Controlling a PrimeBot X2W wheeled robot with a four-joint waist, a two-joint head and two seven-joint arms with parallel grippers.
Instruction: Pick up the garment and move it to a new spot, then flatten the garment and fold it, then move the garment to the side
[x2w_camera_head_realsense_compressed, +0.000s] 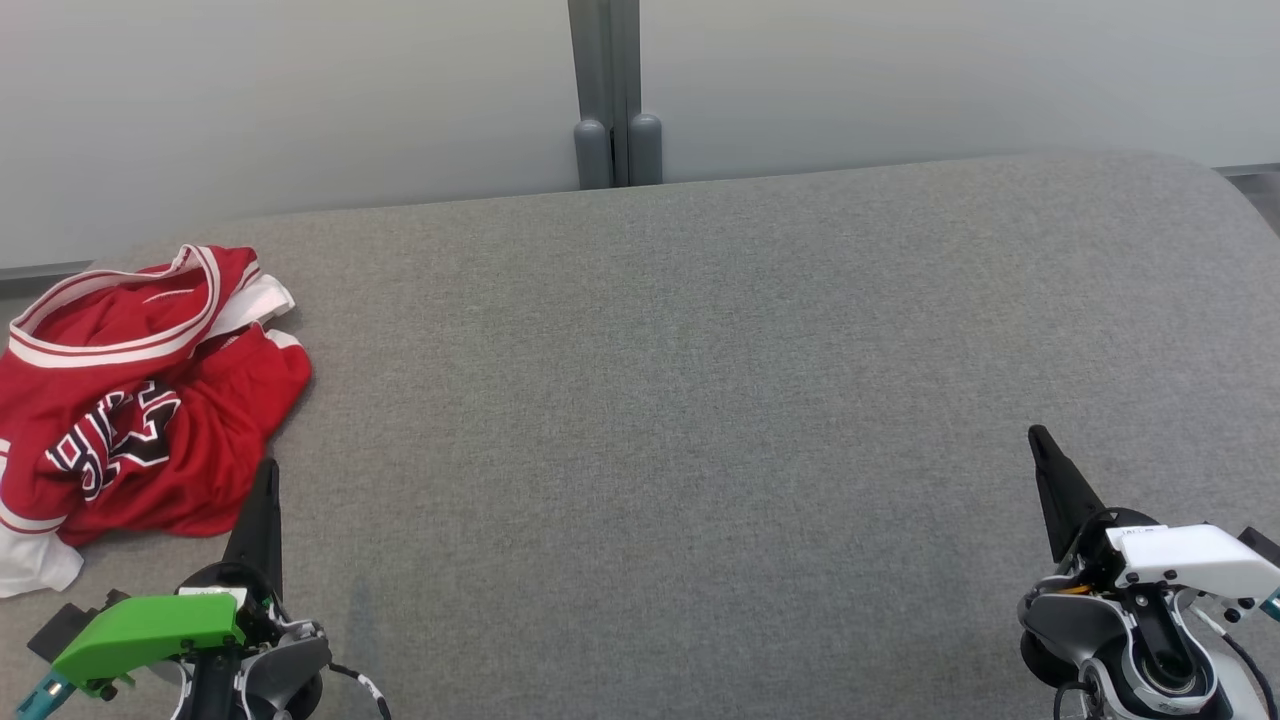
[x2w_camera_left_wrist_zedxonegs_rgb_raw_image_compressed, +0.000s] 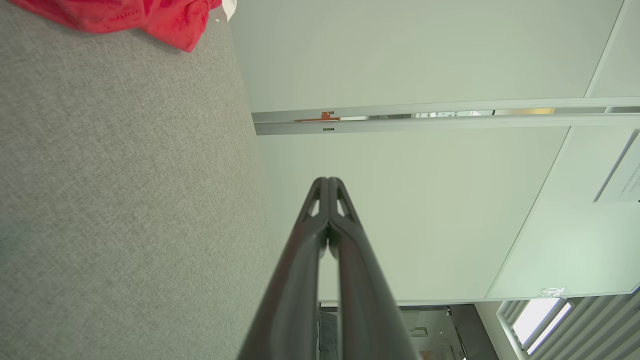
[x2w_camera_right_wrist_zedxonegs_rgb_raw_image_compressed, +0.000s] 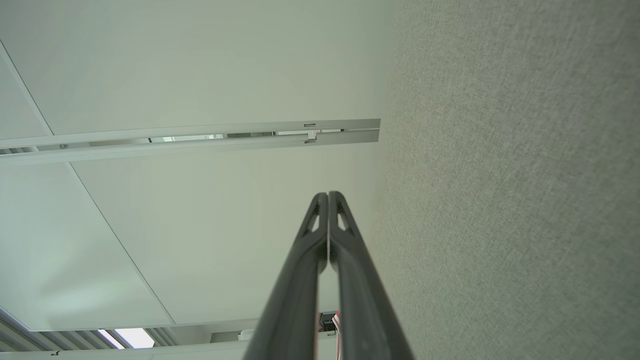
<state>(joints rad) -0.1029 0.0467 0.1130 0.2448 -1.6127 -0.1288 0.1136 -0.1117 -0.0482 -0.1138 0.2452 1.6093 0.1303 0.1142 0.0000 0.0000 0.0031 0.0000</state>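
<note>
On the grey fabric bench (x2w_camera_head_realsense_compressed: 700, 400) a crumpled red-and-white jersey (x2w_camera_head_realsense_compressed: 150, 400) was seen; left end effector (x2w_camera_head_realsense_compressed: 267, 472) just beside it, right end effector (x2w_camera_head_realsense_compressed: 1038, 436) well apart, both closed, empty.

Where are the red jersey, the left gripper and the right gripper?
red jersey (x2w_camera_head_realsense_compressed: 220, 400), head view, on its crumpled red front.
left gripper (x2w_camera_head_realsense_compressed: 267, 472), head view, at its shut fingertips.
right gripper (x2w_camera_head_realsense_compressed: 1040, 442), head view, at its shut fingertips.
</note>
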